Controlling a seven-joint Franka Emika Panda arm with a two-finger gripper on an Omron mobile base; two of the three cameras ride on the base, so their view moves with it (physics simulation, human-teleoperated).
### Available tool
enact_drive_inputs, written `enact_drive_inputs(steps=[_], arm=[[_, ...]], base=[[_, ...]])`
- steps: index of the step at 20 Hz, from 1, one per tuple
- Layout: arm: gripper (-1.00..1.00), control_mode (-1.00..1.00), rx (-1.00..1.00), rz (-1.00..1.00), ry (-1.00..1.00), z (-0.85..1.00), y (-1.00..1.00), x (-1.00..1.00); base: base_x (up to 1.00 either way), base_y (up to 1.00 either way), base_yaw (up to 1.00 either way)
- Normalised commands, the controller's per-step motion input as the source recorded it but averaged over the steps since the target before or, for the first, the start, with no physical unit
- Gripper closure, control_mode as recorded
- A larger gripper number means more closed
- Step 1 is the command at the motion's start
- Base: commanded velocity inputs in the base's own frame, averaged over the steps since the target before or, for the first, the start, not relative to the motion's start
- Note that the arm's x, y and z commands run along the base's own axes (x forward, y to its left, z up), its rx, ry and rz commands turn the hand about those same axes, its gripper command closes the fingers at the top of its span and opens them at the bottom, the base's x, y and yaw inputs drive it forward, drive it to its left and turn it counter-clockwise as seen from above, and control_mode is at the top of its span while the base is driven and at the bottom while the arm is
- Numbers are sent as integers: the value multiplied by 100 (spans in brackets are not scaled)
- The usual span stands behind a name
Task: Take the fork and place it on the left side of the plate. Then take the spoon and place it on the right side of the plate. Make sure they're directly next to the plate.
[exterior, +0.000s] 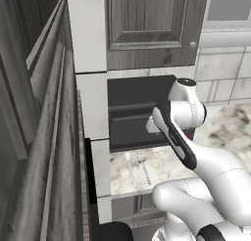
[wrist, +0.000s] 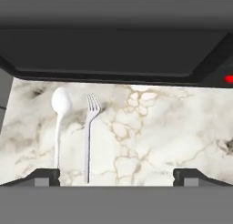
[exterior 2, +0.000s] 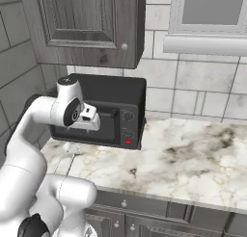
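Hovering over the marble desk [wrist: 173,136], the claw [wrist: 116,175] gapes wide, holding nothing. The fork [wrist: 89,136] lies at its 11 o'clock, the spoon [wrist: 59,123] parallel just beyond at 10, before the microwave [wrist: 113,50].

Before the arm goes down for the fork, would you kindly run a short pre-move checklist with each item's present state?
1. Gripper open and holding nothing: ok.
2. Fork in sight on the marble counter: ok.
3. Fork apart from the spoon, lying side by side: ok.
4. Fork centred between the fingertips: not ok, it lies toward the left fingertip in the hand view.
5. Plate located for placement: cannot tell.
6. Microwave behind the utensils, not touching them: ok.
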Motion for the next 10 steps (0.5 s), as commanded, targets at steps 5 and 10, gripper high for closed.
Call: enact_drive_inputs(steps=[5,10], arm=[[-100,-100,0,0,5,-58,20,0],[-100,-100,0,0,8,-56,23,0]], base=[[0,0,0],[0,0,0]])
